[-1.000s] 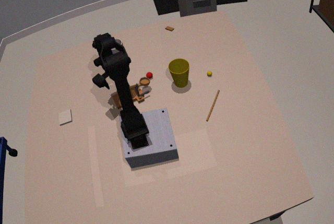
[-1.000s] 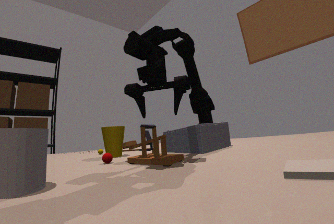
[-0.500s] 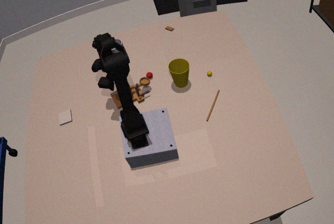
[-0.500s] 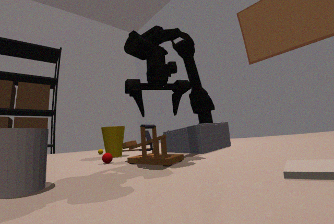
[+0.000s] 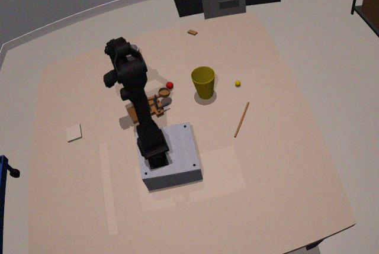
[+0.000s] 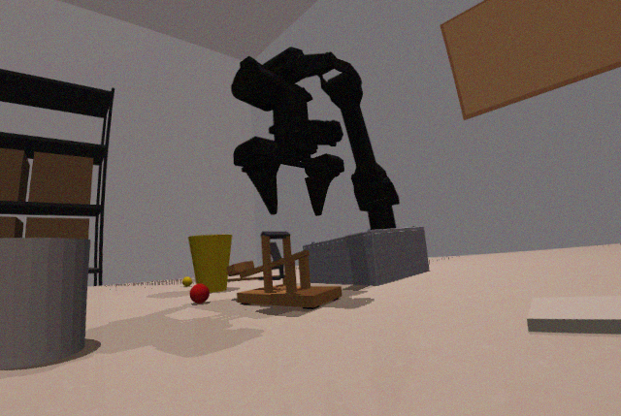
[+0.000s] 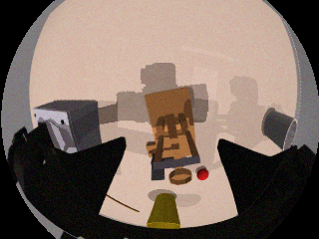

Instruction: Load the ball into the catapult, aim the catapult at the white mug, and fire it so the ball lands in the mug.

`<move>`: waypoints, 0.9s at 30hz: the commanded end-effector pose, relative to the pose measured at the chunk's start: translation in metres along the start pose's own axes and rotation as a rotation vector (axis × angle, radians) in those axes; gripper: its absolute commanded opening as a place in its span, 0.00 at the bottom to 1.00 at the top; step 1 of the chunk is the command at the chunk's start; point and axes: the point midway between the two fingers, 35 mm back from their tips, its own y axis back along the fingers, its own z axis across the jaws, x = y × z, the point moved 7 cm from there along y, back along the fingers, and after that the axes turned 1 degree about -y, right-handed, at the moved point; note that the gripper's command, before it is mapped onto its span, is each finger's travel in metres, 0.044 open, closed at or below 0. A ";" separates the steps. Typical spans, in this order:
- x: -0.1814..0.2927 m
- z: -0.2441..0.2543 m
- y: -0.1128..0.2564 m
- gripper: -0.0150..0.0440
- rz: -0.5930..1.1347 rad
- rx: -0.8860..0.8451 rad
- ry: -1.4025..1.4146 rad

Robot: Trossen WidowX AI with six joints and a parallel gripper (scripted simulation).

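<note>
My gripper (image 6: 296, 212) (image 7: 172, 143) is open and empty, pointing down high above the catapult. The brown wooden catapult (image 5: 132, 113) (image 6: 288, 297) (image 7: 168, 104) stands on the table. Its round cup (image 5: 164, 92) (image 6: 242, 268) (image 7: 180, 176) is empty in the top view. A red ball (image 5: 169, 84) (image 6: 199, 293) (image 7: 202, 174) lies on the table beside that cup. The mug (image 5: 134, 47) (image 6: 40, 301) (image 7: 280, 127), greyish in this light, stands upright; my arm partly hides it in the top view.
A yellow bin (image 5: 204, 84) (image 6: 211, 262) (image 7: 163, 211) stands near the catapult. Beyond it are a yellow ball (image 5: 237, 83) (image 6: 186, 281) and a wooden stick (image 5: 241, 119). My arm's grey base block (image 5: 180, 147) (image 6: 371, 256) (image 7: 82, 124) is close by. A pale flat tile (image 5: 74, 132) lies left.
</note>
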 end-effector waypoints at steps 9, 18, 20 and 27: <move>0.001 0.000 -0.039 1.00 0.006 0.000 0.182; 0.001 0.001 -0.050 1.00 0.004 -0.001 0.203; 0.001 0.001 -0.054 1.00 0.004 -0.001 0.203; 0.000 0.000 -0.065 1.00 0.004 -0.001 0.203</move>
